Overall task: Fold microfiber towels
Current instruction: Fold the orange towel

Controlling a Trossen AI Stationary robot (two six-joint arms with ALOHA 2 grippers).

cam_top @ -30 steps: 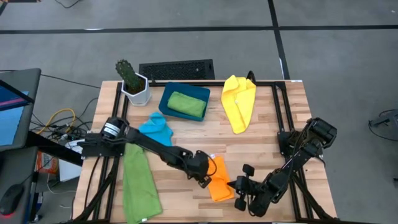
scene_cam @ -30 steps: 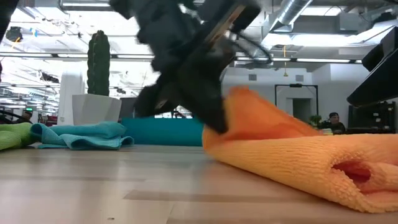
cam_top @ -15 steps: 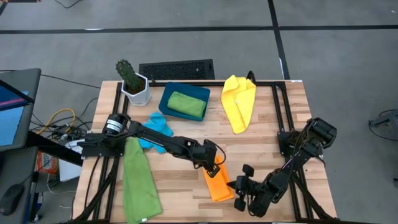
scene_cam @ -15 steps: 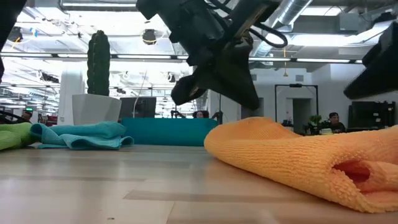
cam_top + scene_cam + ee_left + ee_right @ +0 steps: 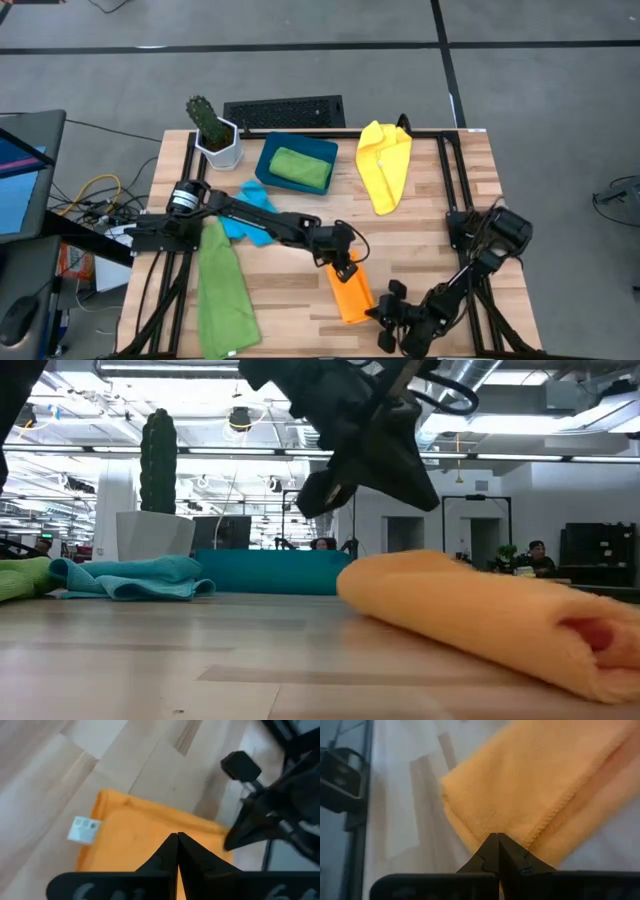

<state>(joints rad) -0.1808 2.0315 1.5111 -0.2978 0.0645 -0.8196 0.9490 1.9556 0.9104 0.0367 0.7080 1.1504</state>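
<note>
A folded orange towel [image 5: 352, 297] lies flat on the wooden table near its front edge; its white label [image 5: 84, 829] shows in the left wrist view. My left gripper [image 5: 347, 270] hangs shut just above the towel's far end [image 5: 150, 820], clear of it. From the near right, my right gripper [image 5: 383, 312] is shut at the towel's near right edge. One green towel [image 5: 225, 290] lies at the left. A sky-blue one [image 5: 250, 208] lies behind it, a yellow one [image 5: 385, 165] at the far right. Another green one [image 5: 300, 167] lies in the teal tray [image 5: 266, 160]. My right gripper's shut fingertips [image 5: 492, 847] meet the orange towel at its hemmed edge [image 5: 530, 832], slanting down from the near right. The fingers themselves hide whether cloth sits between them. The towel lies flat on the table.
A cactus in a white pot [image 5: 213, 135] stands at the far left corner, with a black grille [image 5: 285, 112] behind the tray. Black frame rails [image 5: 445, 180] run along both table sides. Bare wood lies between the orange and yellow towels.
My left gripper, shut throughout, has risen off the orange towel and moved toward the table's far right. My right gripper has sunk toward the table. The towel's far end, raised before, has come down, so the towel now lies as a flat narrow rectangle.
</note>
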